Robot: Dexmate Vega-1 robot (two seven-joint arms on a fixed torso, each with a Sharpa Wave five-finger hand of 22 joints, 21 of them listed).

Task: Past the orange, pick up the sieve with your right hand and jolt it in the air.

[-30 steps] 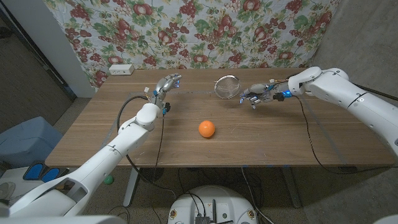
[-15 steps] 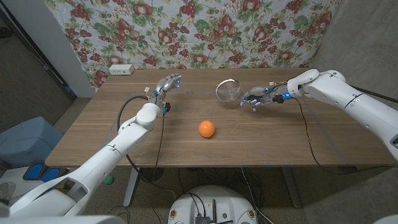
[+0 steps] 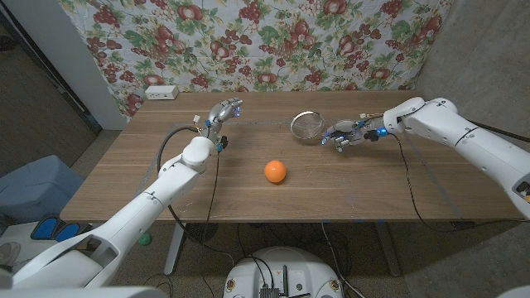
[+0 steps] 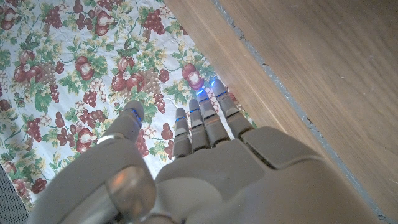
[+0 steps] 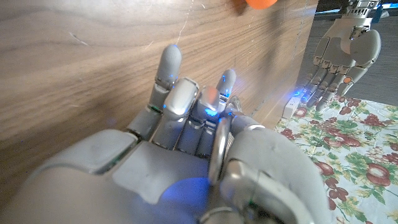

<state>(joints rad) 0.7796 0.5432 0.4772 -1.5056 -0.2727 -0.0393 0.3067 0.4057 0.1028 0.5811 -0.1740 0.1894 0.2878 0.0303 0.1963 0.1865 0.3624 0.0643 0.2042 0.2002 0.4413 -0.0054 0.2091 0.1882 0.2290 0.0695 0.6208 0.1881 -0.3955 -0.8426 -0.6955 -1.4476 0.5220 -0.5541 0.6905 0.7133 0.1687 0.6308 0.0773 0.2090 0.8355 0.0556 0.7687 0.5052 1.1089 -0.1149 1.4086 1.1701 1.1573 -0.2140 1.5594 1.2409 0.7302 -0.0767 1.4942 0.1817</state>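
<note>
The sieve [image 3: 307, 125] is held above the far side of the wooden table [image 3: 389, 186], its handle gripped by the curled fingers of the right hand [image 3: 341, 136]. The orange [image 3: 276, 171] lies nearer, toward the table's middle. The left hand [image 3: 223, 112] is raised, fingers extended and close together, holding nothing.

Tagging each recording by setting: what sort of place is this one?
Probably an improvised indoor test room, not a real kitchen. A fruit-print cloth hangs as a backdrop behind a plain wooden table, cables trail across it, and the props are just an orange and a sieve.
</note>
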